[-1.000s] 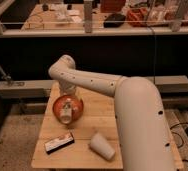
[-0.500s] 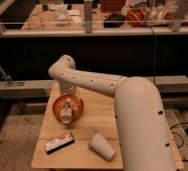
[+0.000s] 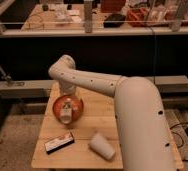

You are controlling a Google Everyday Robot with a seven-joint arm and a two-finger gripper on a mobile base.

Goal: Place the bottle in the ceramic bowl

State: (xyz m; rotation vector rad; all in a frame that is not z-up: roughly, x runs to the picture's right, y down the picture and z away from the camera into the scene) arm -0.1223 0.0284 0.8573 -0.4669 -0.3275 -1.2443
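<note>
Nothing has shifted since the earlier frames: bottle, bowl and arm sit as they did.

The bottle (image 3: 66,116) lies inside the bowl (image 3: 77,111), toward its near side, tilted, though whether it rests on the bottom I cannot tell. It looks small and light, probably a stiff plastic with a smooth, slightly slippery skin. A grip across its middle, well below the top, would be the place to take it. Dropped against the ceramic it could tip or rattle, so the release should be low.

The gripper (image 3: 67,105) hangs behind the bottle, at the bowl's far rim, with its jaws standing apart. Whether either jaw touches the bottle I cannot tell. I judge the placing done or nearly done, with a straight lift away left.

Counted: one bottle, one bowl, one arm (image 3: 89,82) with one gripper. Near the table's (image 3: 99,112) front edge, well apart from the bowl, lie one cup (image 3: 101,146) on its side and one box (image 3: 59,144).
</note>
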